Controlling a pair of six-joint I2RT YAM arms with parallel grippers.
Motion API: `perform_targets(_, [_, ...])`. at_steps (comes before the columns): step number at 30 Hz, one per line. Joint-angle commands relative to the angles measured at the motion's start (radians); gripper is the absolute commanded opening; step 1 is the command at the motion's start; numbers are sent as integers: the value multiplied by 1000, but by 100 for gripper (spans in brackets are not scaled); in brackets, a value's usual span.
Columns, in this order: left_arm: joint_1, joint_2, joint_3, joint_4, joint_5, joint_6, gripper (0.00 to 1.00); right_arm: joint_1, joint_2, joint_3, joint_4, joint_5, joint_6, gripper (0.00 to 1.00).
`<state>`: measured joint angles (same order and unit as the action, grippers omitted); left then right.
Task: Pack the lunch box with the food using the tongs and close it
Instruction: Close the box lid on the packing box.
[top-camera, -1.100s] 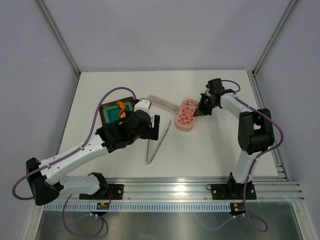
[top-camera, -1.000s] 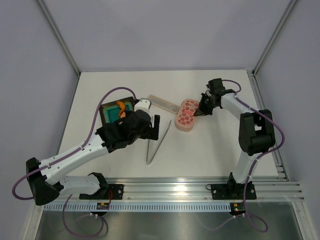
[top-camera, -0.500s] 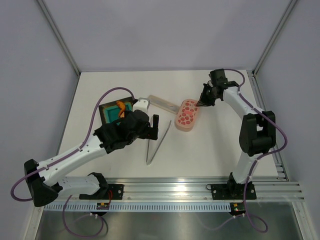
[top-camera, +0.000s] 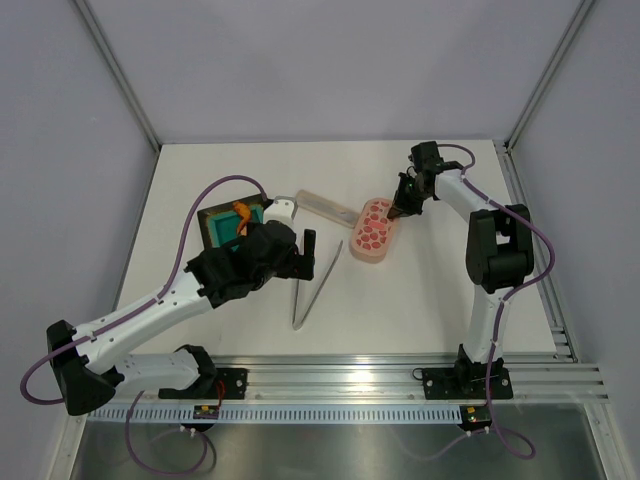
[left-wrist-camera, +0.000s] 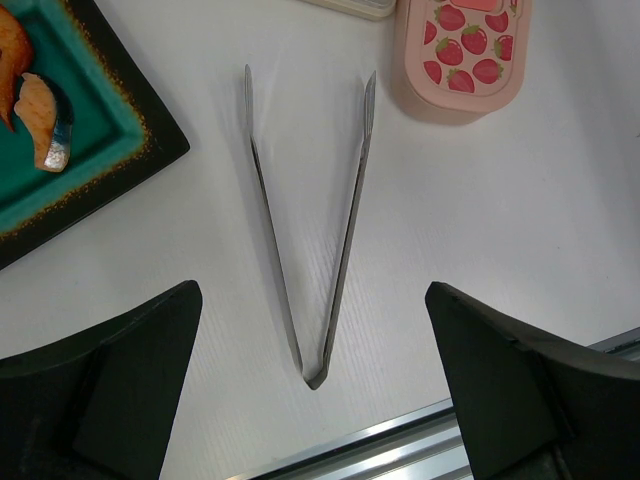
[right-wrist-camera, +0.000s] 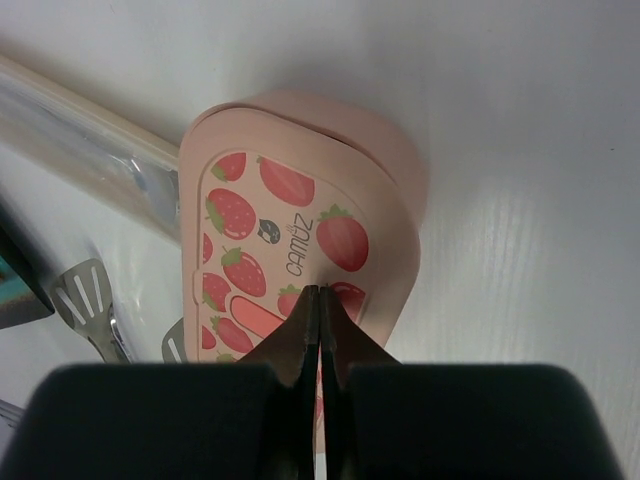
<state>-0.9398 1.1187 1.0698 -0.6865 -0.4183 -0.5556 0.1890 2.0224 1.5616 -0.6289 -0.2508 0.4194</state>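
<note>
The white table sits inside pale grey walls, with a metal rail along the near edge. On the left side is a dark tray with a teal mat, and the left arm hides part of it in the top view. The food lies on that mat, and it is orange with pale parts. A slim pale case lies on a slant at the far side, just beside the lunch box. The tongs lie flat on the table between the tray and the lunch box. They make a thin shiny V, with the joined end toward the near edge and the two tips pointing away. The left gripper hangs over the tongs with its fingers spread very wide (one on each side of the V), and it holds nothing. The right gripper is squeezed tight, with its two tips pressed together. It points down at one end of the lunch box lid. I cannot tell if it touches the lid. The lunch box is pink and oval, and the lid on top shows red strawberries.
</note>
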Motion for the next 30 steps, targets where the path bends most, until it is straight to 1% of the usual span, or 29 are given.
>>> perform_targets(1, [7, -20, -8, 33, 4, -15, 99, 3, -49, -2, -34, 41, -34, 0])
perform_targets(7, [7, -17, -7, 38, 6, -10, 99, 4, -117, 55, -66, 47, -44, 0])
perform_targets(9, [7, -17, -5, 38, 6, -10, 99, 4, -126, 57, -66, 82, -42, 0])
perform_targets(12, [9, -17, -1, 28, 3, -10, 99, -2, -136, 34, -60, 162, -34, 0])
perform_targets(14, [9, -23, -1, 25, 1, -9, 99, -20, -129, 9, -55, 165, -25, 0])
perform_targets(20, [15, -30, 1, 16, -5, -6, 99, -31, -120, -41, -52, 243, -7, 0])
perform_targets(26, [18, -33, 4, 21, -2, -6, 99, -30, -80, -40, -57, 236, -5, 0])
perform_targets(30, [18, -34, 1, 18, -2, -7, 99, -28, -33, -18, -48, 170, -2, 0])
